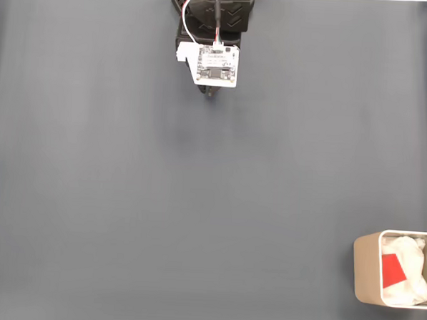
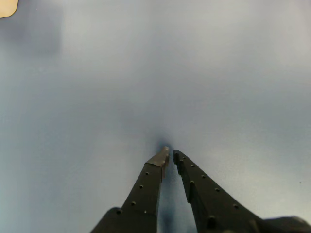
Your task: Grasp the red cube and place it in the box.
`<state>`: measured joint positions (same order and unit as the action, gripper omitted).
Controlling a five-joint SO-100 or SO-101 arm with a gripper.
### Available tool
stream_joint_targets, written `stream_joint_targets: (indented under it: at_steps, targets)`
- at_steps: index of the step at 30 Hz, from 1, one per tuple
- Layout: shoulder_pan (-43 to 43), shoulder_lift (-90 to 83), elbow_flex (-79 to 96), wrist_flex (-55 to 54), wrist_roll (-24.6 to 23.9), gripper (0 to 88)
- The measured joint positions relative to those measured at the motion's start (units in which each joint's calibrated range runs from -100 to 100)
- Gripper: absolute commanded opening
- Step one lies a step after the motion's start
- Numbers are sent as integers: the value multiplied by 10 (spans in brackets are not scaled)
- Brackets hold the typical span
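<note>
— What do you see on your side?
— I see the wide dark grey bench [image 1: 125, 198]. The beige-grey rectangular box with rounded corners [image 1: 364, 272] stands at the lower right edge of the fixed view, white padding [image 1: 411, 274] inside.
— And the small bright red cube [image 1: 392, 271]?
— It lies in the box, on the padding.
— The tool?
— My black two-finger tool [image 2: 169, 154] is clenched and holds nothing, tips nearly touching above bare bench, well apart from the box.

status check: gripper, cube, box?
Gripper shut, empty, tips near the grey mat. Red cube in the box, on white padding. Nothing in the way.
</note>
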<state>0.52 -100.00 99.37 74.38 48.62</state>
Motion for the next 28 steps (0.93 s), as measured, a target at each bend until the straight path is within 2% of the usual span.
stream_joint_targets:
  at_steps: [28]
  targets:
    - [0,0,0,2,5,2]
